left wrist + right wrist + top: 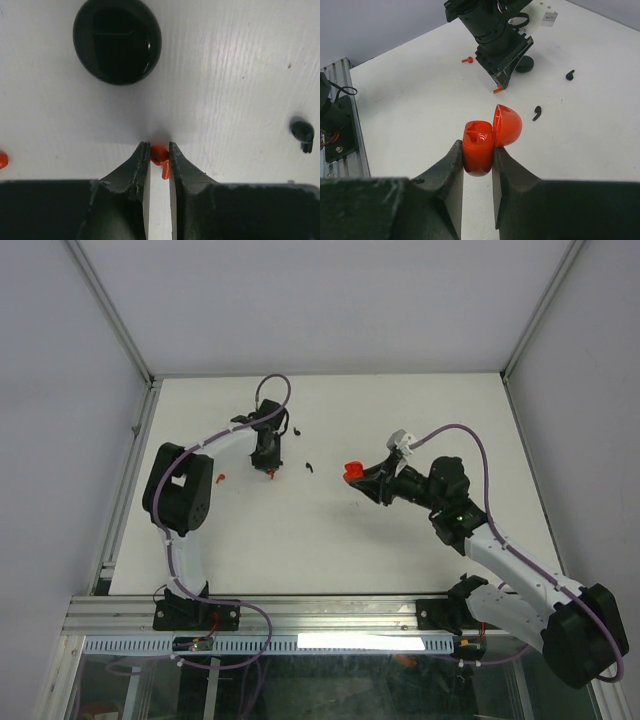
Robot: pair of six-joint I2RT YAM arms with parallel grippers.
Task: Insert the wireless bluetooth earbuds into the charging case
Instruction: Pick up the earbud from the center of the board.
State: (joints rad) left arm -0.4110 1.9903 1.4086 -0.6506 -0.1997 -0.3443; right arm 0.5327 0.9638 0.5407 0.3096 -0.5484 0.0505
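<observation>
A red earbud [159,154] is pinched between the fingertips of my left gripper [159,146], which is shut on it right at the white table surface; from above, this gripper [270,472] points down at the table's back left. My right gripper [477,146] is shut on the red charging case [479,135], whose lid [507,125] stands open with both sockets empty. In the top view the case [352,472] hangs a little right of the table's middle, well apart from the left gripper. A second red earbud [2,160] lies to the left on the table.
A shut black case [117,40] lies just beyond the left gripper. Two black earbuds [309,467] [299,429] lie between the arms; one black earbud [303,132] shows at the right of the left wrist view. Metal frame rails border the table.
</observation>
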